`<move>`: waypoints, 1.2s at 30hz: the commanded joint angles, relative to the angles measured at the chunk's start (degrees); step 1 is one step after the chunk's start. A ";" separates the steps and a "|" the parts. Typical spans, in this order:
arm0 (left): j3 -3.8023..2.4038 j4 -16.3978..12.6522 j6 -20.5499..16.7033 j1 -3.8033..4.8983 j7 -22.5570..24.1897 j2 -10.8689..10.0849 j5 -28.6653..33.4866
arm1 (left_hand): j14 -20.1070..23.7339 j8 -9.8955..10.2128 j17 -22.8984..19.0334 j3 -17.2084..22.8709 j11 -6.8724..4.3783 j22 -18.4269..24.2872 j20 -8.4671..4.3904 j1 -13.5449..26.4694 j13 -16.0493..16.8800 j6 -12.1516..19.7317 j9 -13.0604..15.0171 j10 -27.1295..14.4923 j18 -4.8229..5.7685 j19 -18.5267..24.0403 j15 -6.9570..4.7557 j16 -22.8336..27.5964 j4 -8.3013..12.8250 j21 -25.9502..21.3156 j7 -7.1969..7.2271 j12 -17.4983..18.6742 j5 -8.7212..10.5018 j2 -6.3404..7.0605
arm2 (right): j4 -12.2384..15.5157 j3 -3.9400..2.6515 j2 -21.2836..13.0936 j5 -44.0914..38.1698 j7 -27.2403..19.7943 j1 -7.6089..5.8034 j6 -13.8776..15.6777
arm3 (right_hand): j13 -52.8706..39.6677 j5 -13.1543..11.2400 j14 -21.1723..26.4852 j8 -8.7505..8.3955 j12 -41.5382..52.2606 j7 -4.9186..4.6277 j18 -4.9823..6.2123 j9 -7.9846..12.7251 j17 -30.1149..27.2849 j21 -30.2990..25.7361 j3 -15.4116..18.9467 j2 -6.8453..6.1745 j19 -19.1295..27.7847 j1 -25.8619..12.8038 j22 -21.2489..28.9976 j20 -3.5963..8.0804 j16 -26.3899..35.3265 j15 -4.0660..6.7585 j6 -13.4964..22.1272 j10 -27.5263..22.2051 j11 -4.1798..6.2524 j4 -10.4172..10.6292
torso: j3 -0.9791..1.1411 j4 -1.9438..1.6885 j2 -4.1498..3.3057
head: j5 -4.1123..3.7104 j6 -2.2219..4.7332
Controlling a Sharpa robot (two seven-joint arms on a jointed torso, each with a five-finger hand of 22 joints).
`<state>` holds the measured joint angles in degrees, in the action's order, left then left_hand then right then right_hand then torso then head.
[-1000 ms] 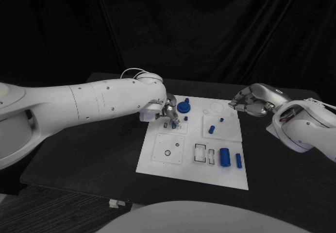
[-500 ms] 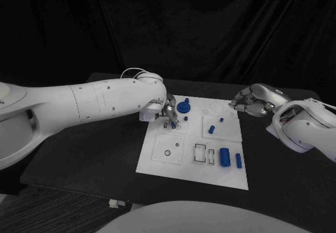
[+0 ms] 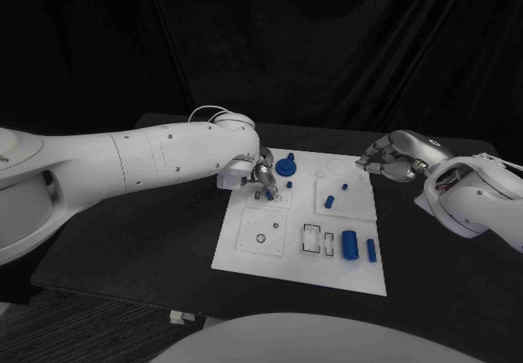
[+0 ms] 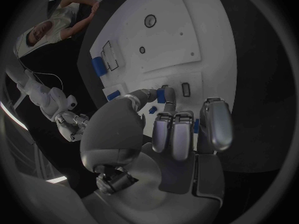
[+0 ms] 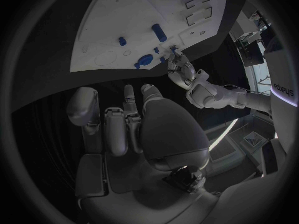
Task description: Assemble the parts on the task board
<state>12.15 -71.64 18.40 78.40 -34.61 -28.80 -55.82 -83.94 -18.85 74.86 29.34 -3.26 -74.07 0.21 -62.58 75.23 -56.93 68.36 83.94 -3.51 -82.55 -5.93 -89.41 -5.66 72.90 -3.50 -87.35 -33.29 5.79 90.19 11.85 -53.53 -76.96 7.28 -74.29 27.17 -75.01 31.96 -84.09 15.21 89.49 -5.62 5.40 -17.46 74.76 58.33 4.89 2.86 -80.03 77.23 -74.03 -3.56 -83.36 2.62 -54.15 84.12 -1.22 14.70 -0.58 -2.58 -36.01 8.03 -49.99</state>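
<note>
The white task board [image 3: 253, 240] lies mid-table. My left hand [image 3: 259, 174] hovers over its far left corner and pinches a small blue part [image 3: 269, 194] between thumb and finger, just above the board. In the left wrist view the same part [image 4: 162, 95] sits at the fingertips beside a small rectangular slot [image 4: 185, 88]. A blue round knob [image 3: 286, 166] stands right beside that hand. My right hand [image 3: 392, 159] hangs off the board's far right corner, fingers curled in on nothing [image 5: 134, 127].
More blue parts lie on the board: a short peg [image 3: 329, 202], a tiny piece [image 3: 345, 186], a thick cylinder [image 3: 350, 244] and a thin bar [image 3: 372, 250] near the right edge. Square and round recesses [image 3: 261, 238] mark the near left.
</note>
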 commanded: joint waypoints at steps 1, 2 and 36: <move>-0.04 0.07 0.79 -0.08 0.18 0.19 0.25 | -5.95 -1.55 14.88 8.74 -0.31 -10.96 -0.02 -1.58 12.18 -3.00 0.97 4.38 -0.23 -0.34 -0.38 -0.43 3.46 0.32 2.82 0.51 -4.00 -3.34 | 0.10 -0.04 -0.12 -0.17 1.07 0.12 -0.04 | -14.99 1.43 -3.95 0.68 0.51 0.45 0.73 -0.81 7.40 -1.12 -1.18 0.54 0.15 1.42 -7.81 0.42 0.79 0.48 -0.12 5.88 0.47 -0.18 | -0.01 -0.04 -0.02 | -0.08 -0.01; -0.04 0.08 0.74 -0.10 0.35 0.21 -0.23 | -5.95 -1.55 14.88 8.74 -0.31 -10.96 -0.02 -1.58 12.18 -3.00 0.97 4.38 -0.23 -0.34 -0.38 -0.43 3.46 0.32 2.82 0.51 -4.00 -3.34 | 0.12 -0.04 -0.13 -0.17 1.07 0.12 -0.05 | -14.99 1.43 -3.95 0.68 0.51 0.45 0.73 -0.81 7.40 -1.12 -1.18 0.54 0.15 1.42 -7.81 0.42 0.79 0.48 -0.12 5.88 0.47 -0.18 | -0.01 -0.02 -0.02 | -0.07 -0.01; -0.04 0.12 0.57 -0.55 1.66 0.55 -2.24 | -5.98 -1.43 14.95 8.68 -0.31 -10.94 -0.04 -1.56 12.20 -3.02 0.92 4.40 -0.24 -0.34 -0.39 -0.47 3.62 0.28 2.79 0.48 -3.94 -3.34 | 0.09 -0.04 -0.11 -0.17 1.24 0.12 -0.26 | -14.99 1.43 -3.95 0.68 0.51 0.45 0.73 -0.81 7.40 -1.12 -1.18 0.54 0.15 1.42 -7.81 0.42 0.79 0.48 -0.12 5.88 0.47 -0.18 | -0.01 -0.01 -0.01 | 0.02 -0.01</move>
<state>12.15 -71.38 18.48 77.96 -33.89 -28.37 -57.97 -83.94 -18.85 74.86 28.65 -3.26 -74.07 0.21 -62.28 75.23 -56.93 68.36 83.94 -3.51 -82.55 -5.93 -89.41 -4.95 72.90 -3.50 -87.35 -33.29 5.50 90.21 11.85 -53.58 -76.96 7.37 -74.28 27.07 -75.01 31.96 -84.08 15.21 89.49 -5.62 5.40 -17.46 74.76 58.33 4.89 2.86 -80.03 77.23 -74.03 -3.56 -83.36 2.62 -54.15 84.12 -1.22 14.70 -0.59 -2.60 -36.01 8.01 -49.99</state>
